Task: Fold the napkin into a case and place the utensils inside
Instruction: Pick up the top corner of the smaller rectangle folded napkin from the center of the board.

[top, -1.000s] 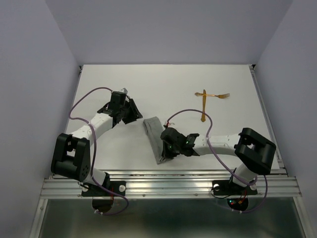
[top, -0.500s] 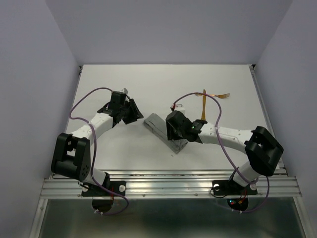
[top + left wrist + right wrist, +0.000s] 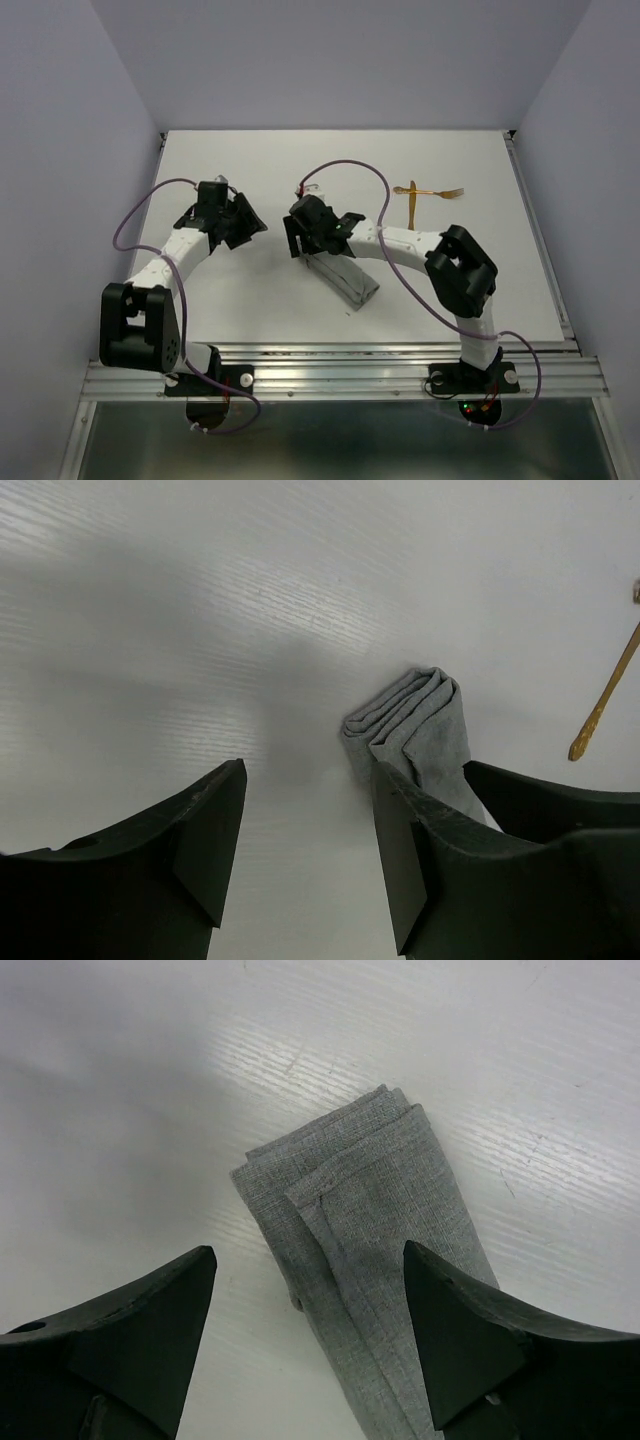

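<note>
The grey napkin [image 3: 348, 278] lies on the table as a narrow folded strip, a flat case slanting from centre toward the near edge. In the right wrist view its layered far end [image 3: 372, 1222] shows between and below my fingers. My right gripper [image 3: 305, 243] [image 3: 308, 1254] hovers open over that end, holding nothing. My left gripper [image 3: 247, 222] [image 3: 310, 770] is open and empty, to the left of the cloth [image 3: 422, 726]. The two golden utensils [image 3: 414, 203] lie crossed at the far right, the fork [image 3: 447, 192] pointing right. One golden handle [image 3: 604, 696] shows in the left wrist view.
The white table [image 3: 250, 290] is boxed in by pale walls on three sides. A metal rail [image 3: 340, 372] runs along the near edge by the arm bases. Purple cables [image 3: 345, 170] loop above both arms.
My right arm swung from the napkin's near end to its far end and its gripper went from shut to open, releasing the cloth. The left gripper drew back a little to the left.
</note>
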